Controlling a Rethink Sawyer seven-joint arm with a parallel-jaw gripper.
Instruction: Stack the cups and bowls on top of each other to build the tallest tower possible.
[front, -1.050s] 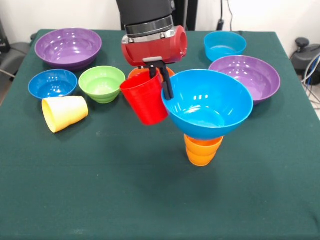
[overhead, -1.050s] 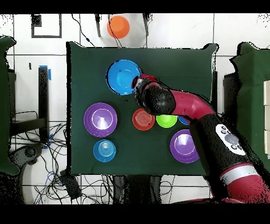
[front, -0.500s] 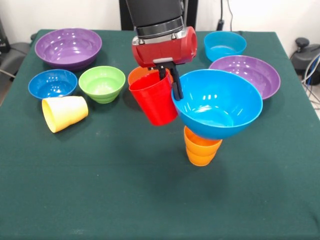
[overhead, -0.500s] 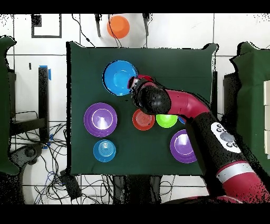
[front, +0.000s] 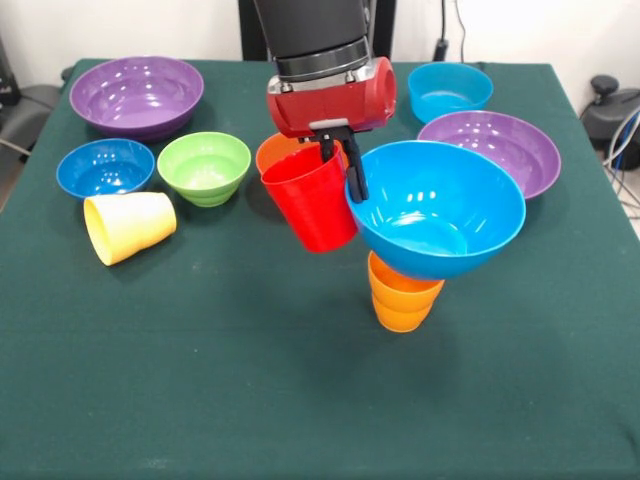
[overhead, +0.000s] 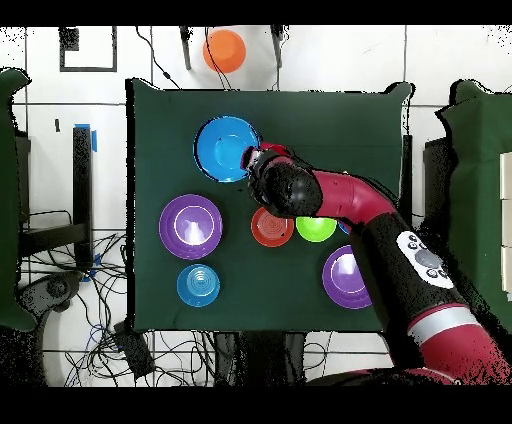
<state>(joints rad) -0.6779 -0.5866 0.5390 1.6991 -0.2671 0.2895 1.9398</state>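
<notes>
A red and black robot arm reached down over a dark green tabletop (front: 250, 400) scattered with glossy plastic cups and bowls. Its tool (front: 337, 165) was clamped on the rim of a plain red cup (front: 312, 200), one black finger inside the mouth and one outside, so the cup hung clear of the cloth, tilted, with its opening facing up and towards the arm. The cup's side sat just beside, perhaps touching, the rim of a large blue bowl (front: 437, 205).

That bowl was held in the gripper together with the red cup: it hung, mouth up and leaning a little, above an orange cup (front: 403, 297) standing near the middle of the tabletop. In the overhead view the blue bowl (overhead: 226, 148) showed as a bright disc with the arm's wrist at its edge.

The step in hand looked like carrying the red cup and the blue bowl together. The next move would call for lowering both gently before letting go, as the bowl had no support beneath it.

Unused pieces lay around: a yellow cup (front: 130, 226) on its side, a dark blue bowl (front: 105, 167), a green bowl (front: 204, 166), an orange bowl (front: 275, 152) partly hidden behind the red cup, two purple bowls (front: 137, 94) (front: 495, 150) and a cyan bowl (front: 450, 90).

No brand, label or writing could be read anywhere
</notes>
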